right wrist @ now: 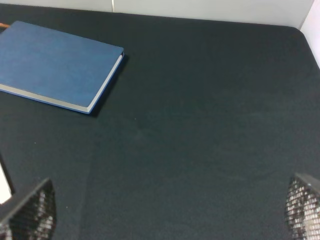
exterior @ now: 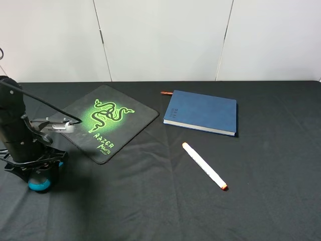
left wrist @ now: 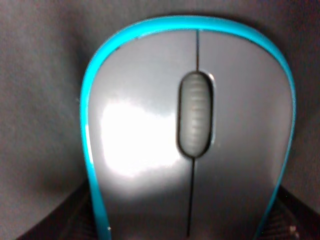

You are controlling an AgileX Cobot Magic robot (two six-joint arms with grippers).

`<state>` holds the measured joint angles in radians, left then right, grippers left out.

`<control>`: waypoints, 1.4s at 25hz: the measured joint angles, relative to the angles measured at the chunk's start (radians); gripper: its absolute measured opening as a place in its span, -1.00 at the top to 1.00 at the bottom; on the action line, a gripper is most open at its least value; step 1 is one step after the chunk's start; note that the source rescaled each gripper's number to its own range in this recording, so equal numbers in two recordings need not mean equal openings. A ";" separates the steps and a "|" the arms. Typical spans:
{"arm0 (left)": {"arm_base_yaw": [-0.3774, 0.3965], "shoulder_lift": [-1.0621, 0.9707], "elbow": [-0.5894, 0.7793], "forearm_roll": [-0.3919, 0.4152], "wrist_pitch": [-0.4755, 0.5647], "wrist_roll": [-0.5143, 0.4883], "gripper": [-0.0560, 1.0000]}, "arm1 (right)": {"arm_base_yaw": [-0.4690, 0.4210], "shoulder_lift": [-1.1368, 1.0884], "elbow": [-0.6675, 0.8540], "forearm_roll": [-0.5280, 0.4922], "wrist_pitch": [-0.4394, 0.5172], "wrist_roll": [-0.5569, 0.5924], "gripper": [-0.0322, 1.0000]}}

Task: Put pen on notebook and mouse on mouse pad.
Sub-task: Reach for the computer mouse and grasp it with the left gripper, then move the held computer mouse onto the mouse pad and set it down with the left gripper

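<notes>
The grey mouse point(left wrist: 190, 135) with teal sides fills the left wrist view. In the exterior high view its teal edge point(exterior: 39, 185) shows under the left arm, on the cloth just off the mouse pad's near-left corner. My left gripper point(exterior: 38, 173) is shut on the mouse. The black mouse pad point(exterior: 108, 120) with its green logo lies at back left. At centre lies the dark blue notebook point(exterior: 201, 112) point(right wrist: 55, 65), and the white pen point(exterior: 204, 165) lies on the cloth in front of it. My right gripper point(right wrist: 167, 200) is open above bare cloth and holds nothing.
A black cloth point(exterior: 271, 191) covers the whole table. A white panelled wall point(exterior: 160, 35) stands behind the far edge. A black cable point(exterior: 45, 103) runs from the left arm over the pad's left corner.
</notes>
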<state>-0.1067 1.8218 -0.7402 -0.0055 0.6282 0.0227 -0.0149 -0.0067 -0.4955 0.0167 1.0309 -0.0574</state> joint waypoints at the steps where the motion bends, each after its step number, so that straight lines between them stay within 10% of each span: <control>1: 0.000 0.000 -0.004 -0.002 0.015 0.000 0.89 | 0.000 0.000 0.000 0.000 0.000 0.000 -1.00; 35: -0.001 -0.393 -0.190 0.030 0.297 0.001 0.89 | 0.000 0.000 0.000 0.000 0.000 0.000 -1.00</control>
<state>-0.1078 1.4286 -0.9299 0.0246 0.9247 0.0236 -0.0149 -0.0067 -0.4955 0.0167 1.0309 -0.0574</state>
